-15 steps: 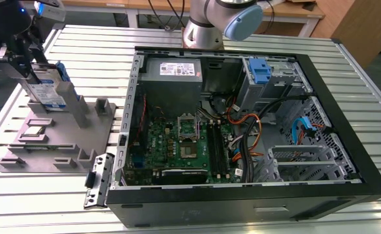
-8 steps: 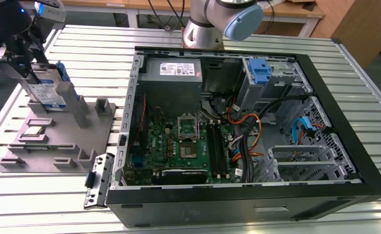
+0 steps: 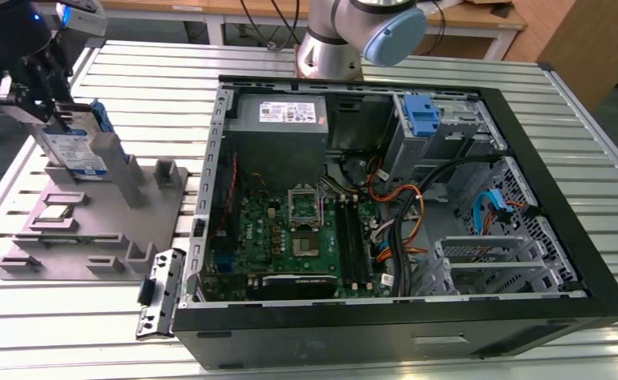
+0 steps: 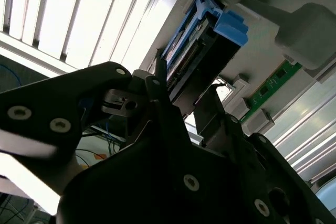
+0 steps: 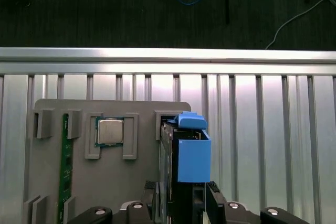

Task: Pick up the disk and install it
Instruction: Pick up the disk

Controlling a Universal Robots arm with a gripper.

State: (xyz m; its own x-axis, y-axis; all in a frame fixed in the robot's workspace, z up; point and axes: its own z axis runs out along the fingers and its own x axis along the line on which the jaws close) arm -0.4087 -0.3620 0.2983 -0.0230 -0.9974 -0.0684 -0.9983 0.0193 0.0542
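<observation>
No txt legible anywhere. Disk [image 3: 77, 150] standing upright in the grey holder [image 3: 166, 214], exterior view's left, has a white-and-blue label [image 3: 85, 162]; its print is too small to read. Grey power-supply box [image 3: 248, 119] at the back of the PC case [image 3: 541, 198] has a white sticker [image 3: 290, 113] w/ dark lines of print, also unreadable. Green mainboard [image 3: 277, 237] has tiny white markings, can't make them out. In the first wrist view the chip [image 5: 110, 131] lid shows no readable chars.
</observation>
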